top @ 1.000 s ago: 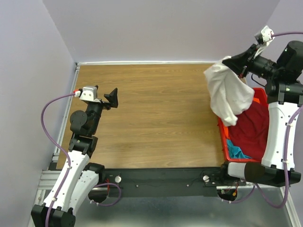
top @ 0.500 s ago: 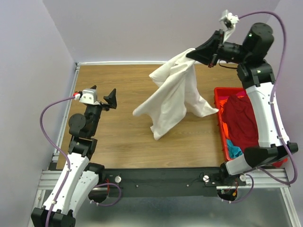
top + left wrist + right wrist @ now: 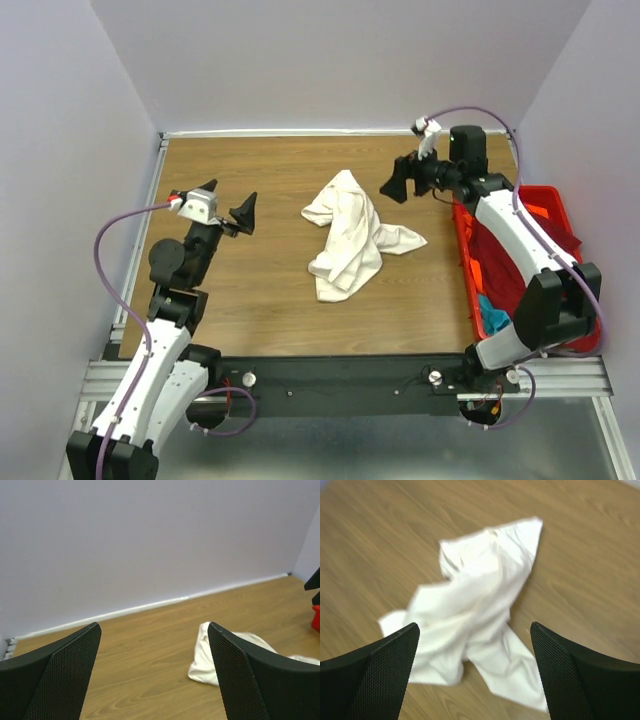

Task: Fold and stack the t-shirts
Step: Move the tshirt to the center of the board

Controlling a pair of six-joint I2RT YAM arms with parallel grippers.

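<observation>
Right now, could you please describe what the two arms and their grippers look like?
Both arms have white shells with black joints: left arm, right arm. A purple cable runs along each to a white wrist camera. The left gripper and right gripper are black, with two broad fingers faced in fine mesh texture.

Cream-white t-shirt (image 3: 350, 240): unfolded, crumpled in a loose heap on the middle of the table (image 3: 270, 180), one flap trailing right.
Dark red t-shirt (image 3: 497, 262): bunched inside the red crate (image 3: 545, 192) at the table's right edge.
Teal t-shirt (image 3: 492, 316): a patch at the crate's near end.
Orange t-shirt (image 3: 469, 273): a sliver against the crate's left wall.
</observation>
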